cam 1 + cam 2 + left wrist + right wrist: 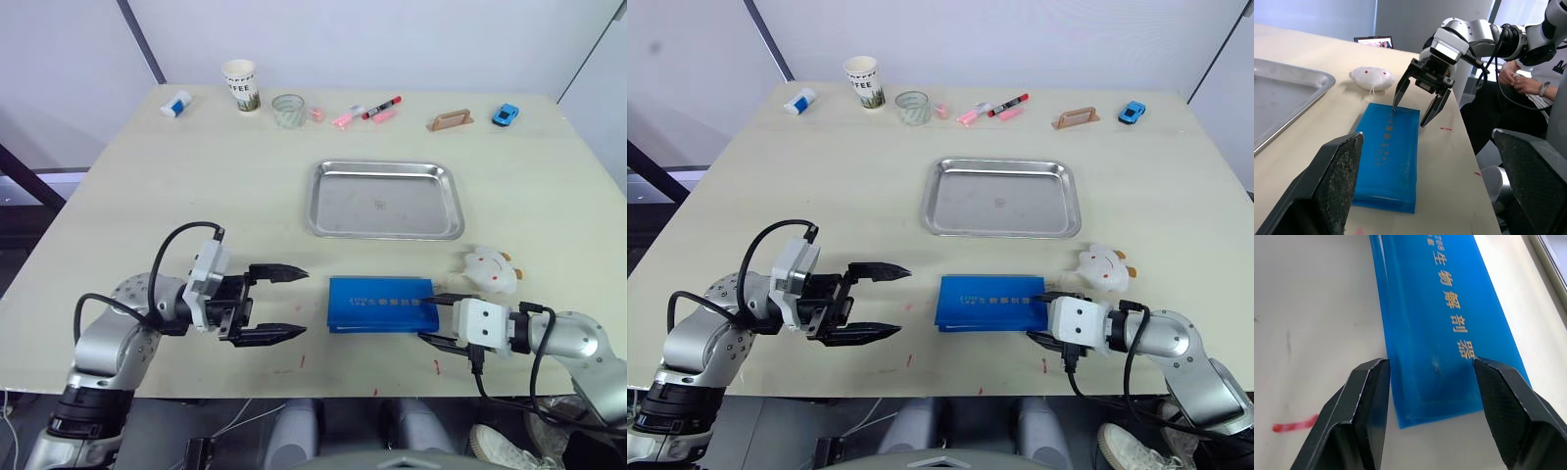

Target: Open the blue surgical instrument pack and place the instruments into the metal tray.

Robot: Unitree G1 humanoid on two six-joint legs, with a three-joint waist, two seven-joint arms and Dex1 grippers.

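The blue surgical instrument pack (382,304) lies flat and closed near the table's front edge, gold lettering up. The instruments are out of view. Beyond the pack sits the metal tray (384,199), with nothing in it. My right gripper (431,316) is open at the pack's right short end, one finger at each side of that edge, low over the table. The right wrist view shows the pack's end (1440,308) between its two fingers (1369,401). My left gripper (305,303) stands wide open to the left of the pack, a short gap away, pointing at it.
A white plush toy (488,266) lies just beyond my right gripper. Along the far edge stand a small white-and-blue bottle (176,103), a paper cup (240,85), a glass (288,110), markers (367,112), a wooden piece (450,119) and a blue toy car (506,114). A person (1528,83) sits off the table's front edge, toward the right.
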